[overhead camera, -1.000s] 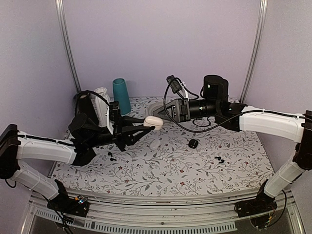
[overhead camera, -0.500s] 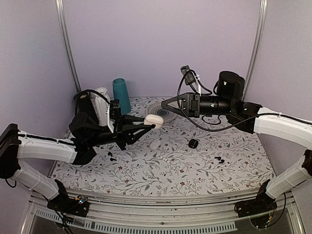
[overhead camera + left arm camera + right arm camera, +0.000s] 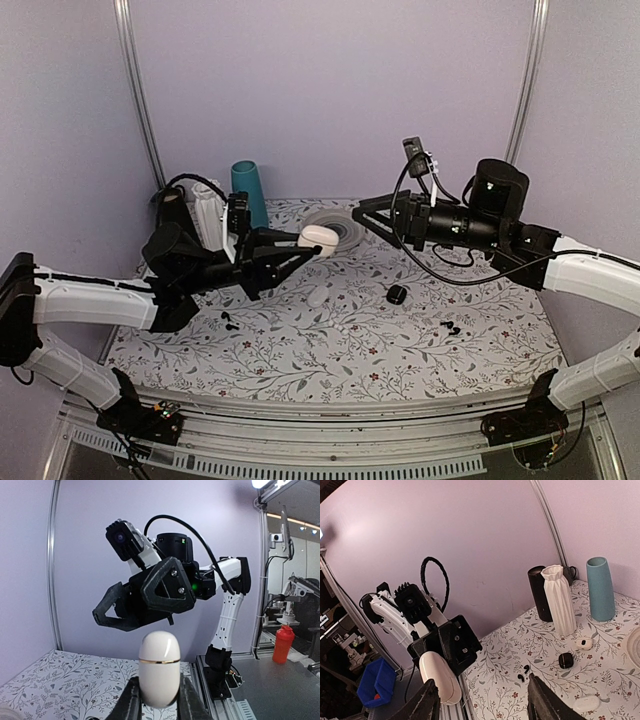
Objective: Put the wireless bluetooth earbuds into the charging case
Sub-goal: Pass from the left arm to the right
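My left gripper (image 3: 310,245) is shut on the closed glossy white charging case (image 3: 318,237) and holds it in the air above the middle of the table. In the left wrist view the case (image 3: 159,667) stands upright between the fingers, with its gold seam level. My right gripper (image 3: 362,215) is open and empty. It faces the case from the right, a short gap away, at about the same height. The right wrist view shows the case (image 3: 440,677) in the left jaws. Two tiny pale specks (image 3: 555,676) on the cloth may be the white earbuds.
A white oval pebble (image 3: 318,296) and a round black case (image 3: 397,294) lie mid-table. Black earbuds lie at the right (image 3: 450,327) and the left (image 3: 228,320). A teal cup (image 3: 248,195), white vase (image 3: 208,215), black cylinder (image 3: 170,210) and pale disc (image 3: 335,222) stand at the back.
My right arm has drawn back to the right and risen, opening a gap from the case. My left gripper has lifted the case slightly.
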Controlling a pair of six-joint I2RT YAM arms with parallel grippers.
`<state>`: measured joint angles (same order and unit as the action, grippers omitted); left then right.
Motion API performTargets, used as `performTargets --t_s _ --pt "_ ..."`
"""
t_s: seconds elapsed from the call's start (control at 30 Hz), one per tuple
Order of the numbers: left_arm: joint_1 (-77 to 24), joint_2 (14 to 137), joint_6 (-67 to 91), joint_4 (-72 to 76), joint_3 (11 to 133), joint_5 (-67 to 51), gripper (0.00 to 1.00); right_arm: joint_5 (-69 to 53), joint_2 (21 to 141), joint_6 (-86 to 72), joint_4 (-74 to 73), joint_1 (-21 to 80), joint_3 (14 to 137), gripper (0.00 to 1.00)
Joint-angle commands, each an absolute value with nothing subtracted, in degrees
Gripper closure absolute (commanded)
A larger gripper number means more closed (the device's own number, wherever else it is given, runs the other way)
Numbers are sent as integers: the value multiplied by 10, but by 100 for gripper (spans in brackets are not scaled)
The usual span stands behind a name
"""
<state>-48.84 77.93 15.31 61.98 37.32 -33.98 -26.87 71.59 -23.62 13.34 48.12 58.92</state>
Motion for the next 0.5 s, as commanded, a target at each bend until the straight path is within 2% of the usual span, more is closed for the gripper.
performTargets --t_s 0.0,0.23,0.47 --pt "-481 777 182 591 398 -327 100 -276 687 -198 156 484 578 40" --pt "-476 786 234 544 435 -331 100 -335 714 -206 166 489 580 43" --pt "-476 811 268 482 489 -365 100 -336 721 -207 193 499 574 43"
